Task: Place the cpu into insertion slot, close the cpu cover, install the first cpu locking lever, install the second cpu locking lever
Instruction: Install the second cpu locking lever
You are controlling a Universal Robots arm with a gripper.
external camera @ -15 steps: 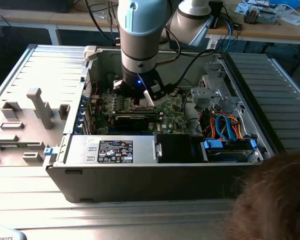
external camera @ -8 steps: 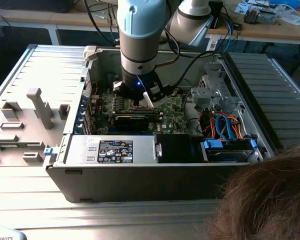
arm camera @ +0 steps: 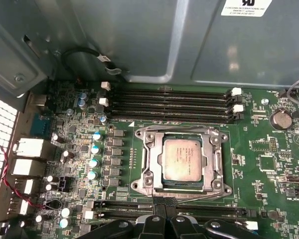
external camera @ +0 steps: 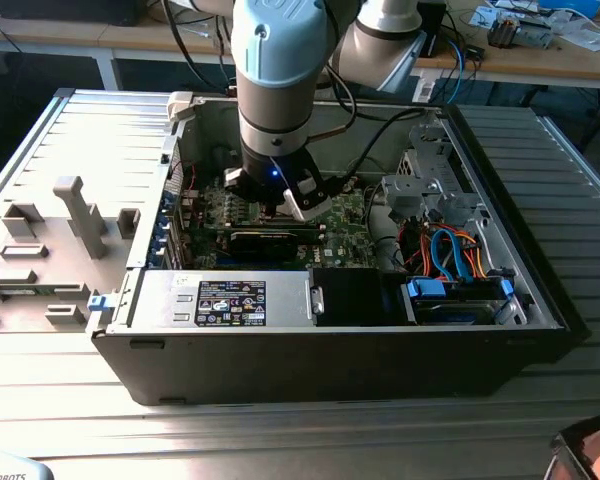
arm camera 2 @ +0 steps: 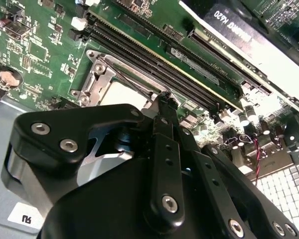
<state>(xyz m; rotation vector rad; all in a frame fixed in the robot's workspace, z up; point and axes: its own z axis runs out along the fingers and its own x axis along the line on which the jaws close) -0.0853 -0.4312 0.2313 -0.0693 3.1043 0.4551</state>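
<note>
The small flat square cpu (arm camera: 181,160) with its dull silver-grey metal top already lies in the insertion slot (arm camera: 159,186), the square dark-framed socket of the green circuit board (arm camera: 269,164), so it sits level and centred. The cpu cover (arm camera: 215,164), a thin silver-grey metal frame plate with a large square window, lies down flat around the chip, its window leaving the metal top bare; whether the thin wire locking levers along the frame are hooked home cannot be told. In the exterior view the arm reaches steeply down into the open black computer case (external camera: 540,330), wrist nearly vertical over the board. The black pincer (arm camera 2: 165,107) hangs just above the socket's edge, fingers drawn together on nothing visible.
</note>
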